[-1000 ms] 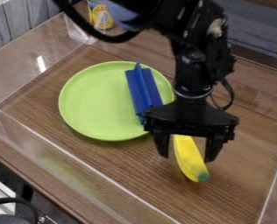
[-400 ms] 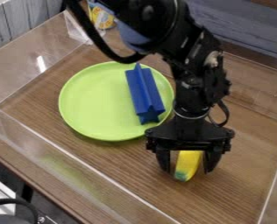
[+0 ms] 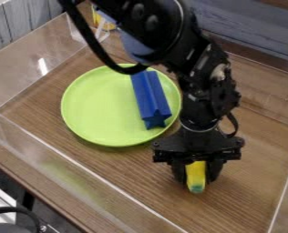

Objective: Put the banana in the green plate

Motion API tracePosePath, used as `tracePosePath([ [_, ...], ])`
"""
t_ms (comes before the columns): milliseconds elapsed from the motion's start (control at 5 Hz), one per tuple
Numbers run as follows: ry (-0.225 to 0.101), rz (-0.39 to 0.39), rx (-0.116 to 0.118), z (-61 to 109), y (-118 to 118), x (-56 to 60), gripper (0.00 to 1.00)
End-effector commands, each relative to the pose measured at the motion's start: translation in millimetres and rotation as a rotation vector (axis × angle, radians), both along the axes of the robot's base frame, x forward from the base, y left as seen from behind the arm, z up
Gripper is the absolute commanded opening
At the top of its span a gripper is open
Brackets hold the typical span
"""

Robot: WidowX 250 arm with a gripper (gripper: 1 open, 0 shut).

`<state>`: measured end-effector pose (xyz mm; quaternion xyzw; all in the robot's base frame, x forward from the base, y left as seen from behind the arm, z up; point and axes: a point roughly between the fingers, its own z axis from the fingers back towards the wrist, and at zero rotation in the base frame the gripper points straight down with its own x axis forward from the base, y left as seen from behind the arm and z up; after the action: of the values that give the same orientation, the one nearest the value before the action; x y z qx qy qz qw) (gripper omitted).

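Gripper (image 3: 197, 169) pointing straight down, its two black fingers (image 3: 173, 167) clenched on the banana (image 3: 197, 176); the banana lies on the wooden table (image 3: 74, 168), its dark green tip toward six o'clock, most of its yellow body hidden between the fingers. Green plate (image 3: 92, 105) sits at about ten o'clock from the banana, near it but not touching; a long blue block (image 3: 150, 96) lies across the plate's right side, its near end stopping inside the rim. Black robot arm (image 3: 195, 73) rises from the gripper toward twelve o'clock; clear plastic walls (image 3: 19, 64) surround the table.
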<state>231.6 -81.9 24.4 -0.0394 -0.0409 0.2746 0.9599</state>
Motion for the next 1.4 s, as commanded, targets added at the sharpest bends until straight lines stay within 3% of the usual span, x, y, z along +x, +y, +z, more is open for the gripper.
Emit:
tracePosePath([
  [0, -0.019, 0.017, -0.008, 11.0, 6.1, 5.7, 0.00],
  [200, -0.017, 0.045, -0.009, 16.4, 15.6, 10.6, 0.00],
  [600, -0.014, 0.038, -0.018, 9.9, 16.9, 6.5, 0.00],
  [800, -0.013, 0.107, -0.020, 8.7, 20.7, 6.6, 0.00],
  [1000, -0.005, 0.080, -0.002, 19.6, 30.5, 5.5, 0.00],
  [1200, -0.002, 0.049, 0.028, 48.8, 45.4, 6.4, 0.00],
])
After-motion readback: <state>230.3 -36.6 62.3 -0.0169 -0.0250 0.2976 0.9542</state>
